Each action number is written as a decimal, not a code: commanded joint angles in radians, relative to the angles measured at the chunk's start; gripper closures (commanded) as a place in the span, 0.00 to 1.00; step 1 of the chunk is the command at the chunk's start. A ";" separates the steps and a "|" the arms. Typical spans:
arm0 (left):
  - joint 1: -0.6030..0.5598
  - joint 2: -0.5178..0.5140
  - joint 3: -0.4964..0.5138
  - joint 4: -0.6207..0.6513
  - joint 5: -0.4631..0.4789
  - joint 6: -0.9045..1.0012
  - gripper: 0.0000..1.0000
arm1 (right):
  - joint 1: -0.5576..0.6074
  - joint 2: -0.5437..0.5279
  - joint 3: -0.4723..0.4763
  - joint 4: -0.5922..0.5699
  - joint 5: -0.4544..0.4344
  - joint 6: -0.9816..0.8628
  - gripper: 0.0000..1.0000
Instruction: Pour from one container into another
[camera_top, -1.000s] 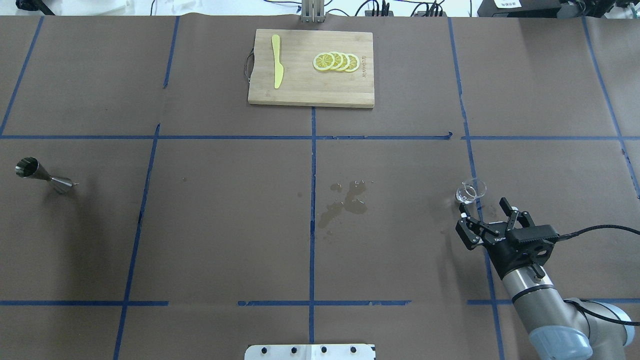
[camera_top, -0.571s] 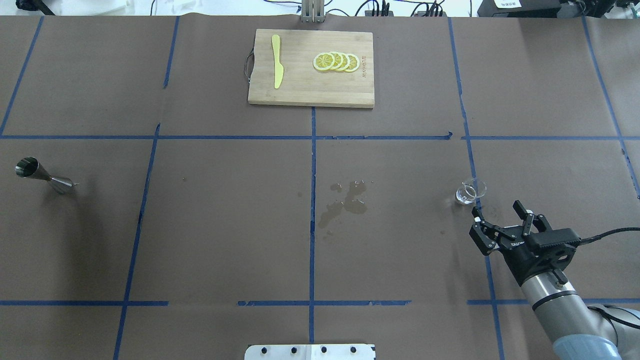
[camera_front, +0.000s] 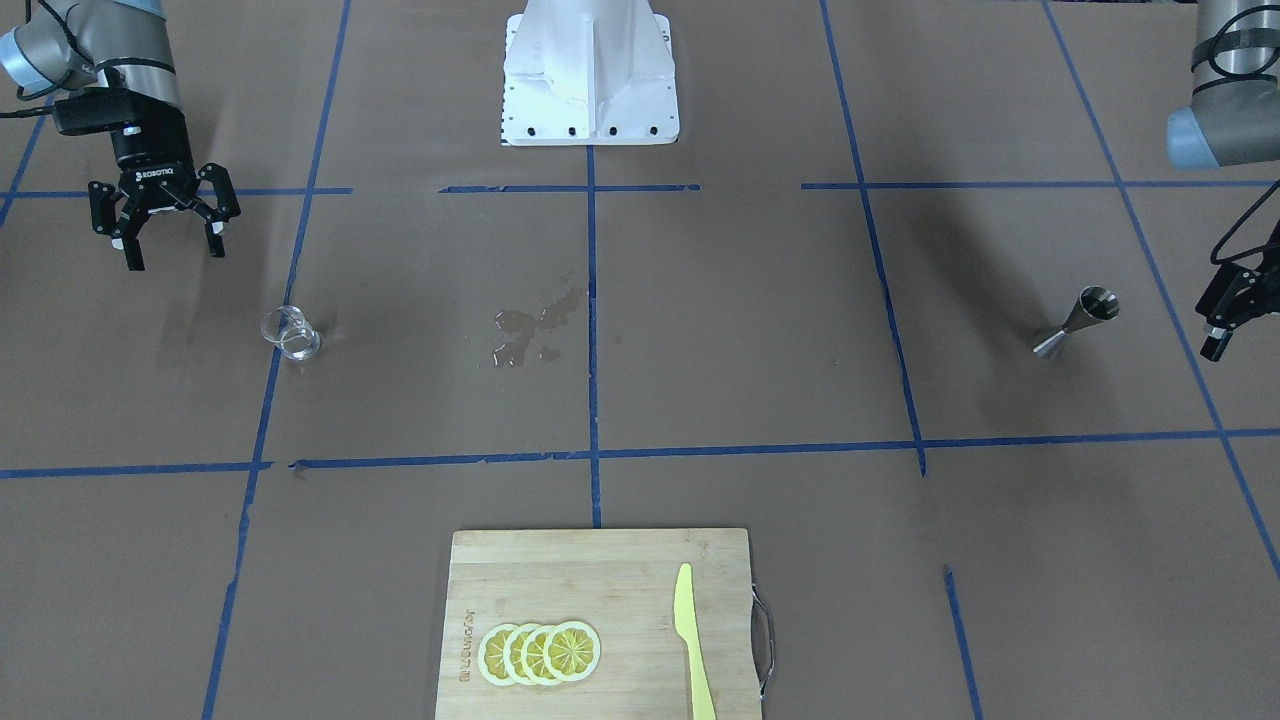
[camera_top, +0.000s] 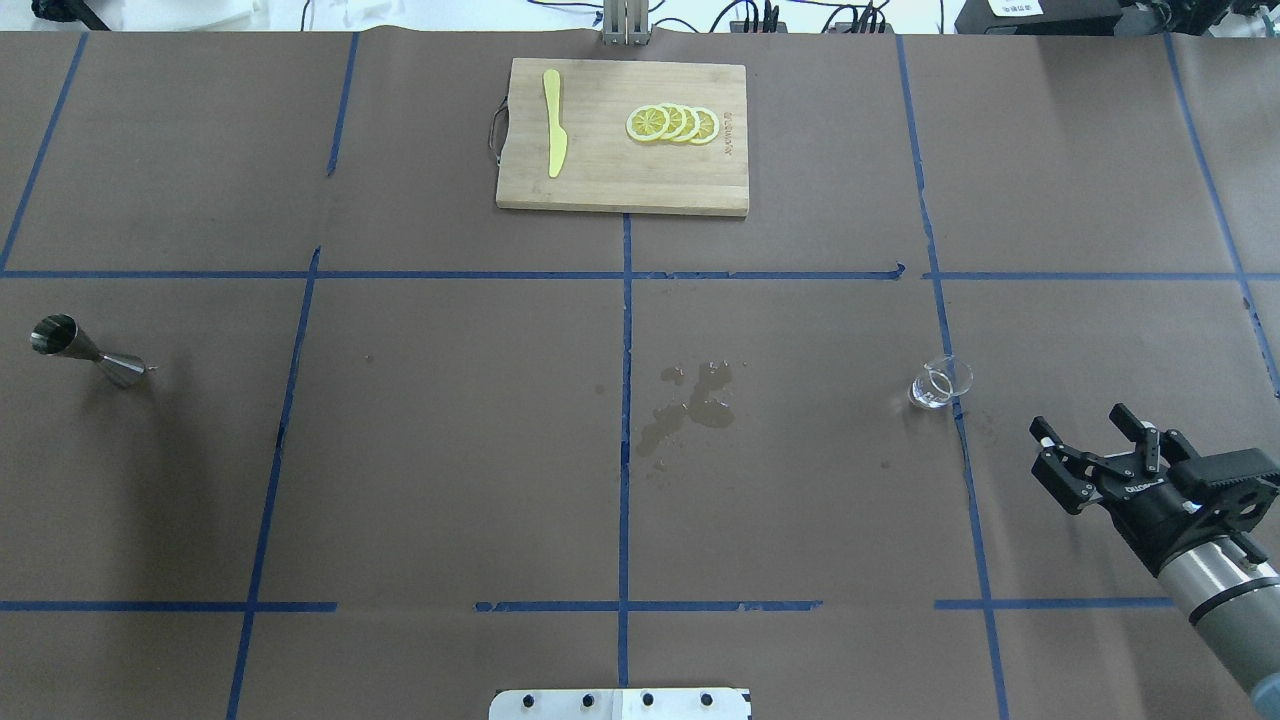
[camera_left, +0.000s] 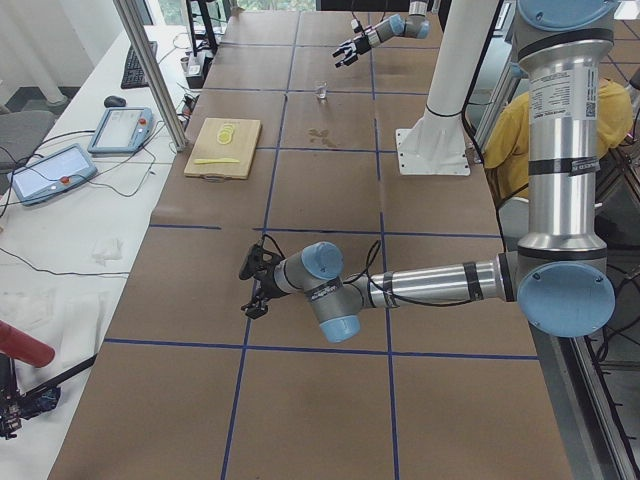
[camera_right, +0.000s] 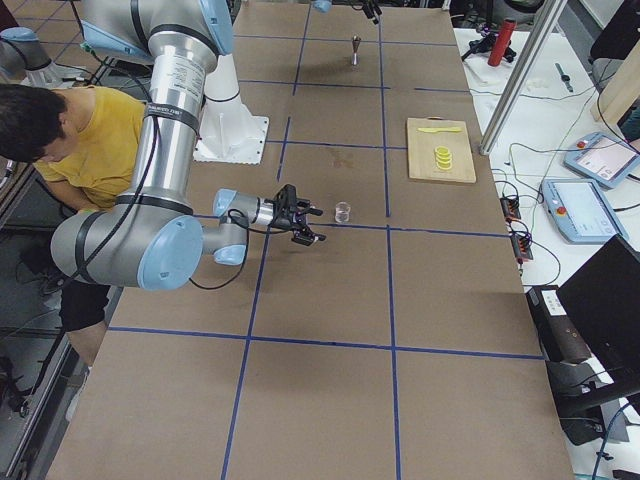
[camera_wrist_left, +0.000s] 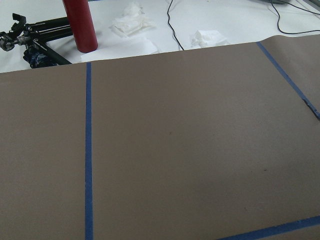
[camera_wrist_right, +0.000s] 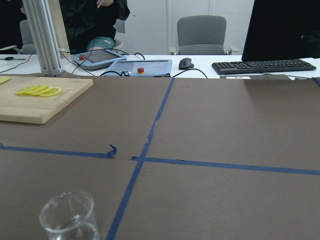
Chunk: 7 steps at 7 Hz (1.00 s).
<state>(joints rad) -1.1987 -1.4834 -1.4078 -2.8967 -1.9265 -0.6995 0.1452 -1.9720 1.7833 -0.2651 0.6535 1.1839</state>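
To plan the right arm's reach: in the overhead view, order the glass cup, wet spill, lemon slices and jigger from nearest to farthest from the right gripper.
From the right gripper:
1. glass cup, just ahead-left.
2. wet spill, table centre.
3. lemon slices, on the far board.
4. jigger, far left edge.

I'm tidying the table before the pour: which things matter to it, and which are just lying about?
For the pour: glass cup, jigger.
Lying about: cutting board, knife, lemon slices, spill.
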 joint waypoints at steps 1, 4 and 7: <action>0.001 0.000 0.004 0.007 -0.024 0.001 0.00 | 0.251 0.013 -0.021 0.006 0.282 -0.123 0.00; -0.016 -0.031 0.003 0.129 -0.124 0.014 0.00 | 0.746 0.173 -0.089 -0.121 0.892 -0.327 0.00; -0.093 -0.060 0.001 0.279 -0.231 0.139 0.00 | 1.133 0.350 -0.194 -0.488 1.329 -0.823 0.00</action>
<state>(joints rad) -1.2524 -1.5259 -1.4061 -2.6991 -2.1098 -0.6461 1.1318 -1.6850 1.6130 -0.5671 1.8302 0.5955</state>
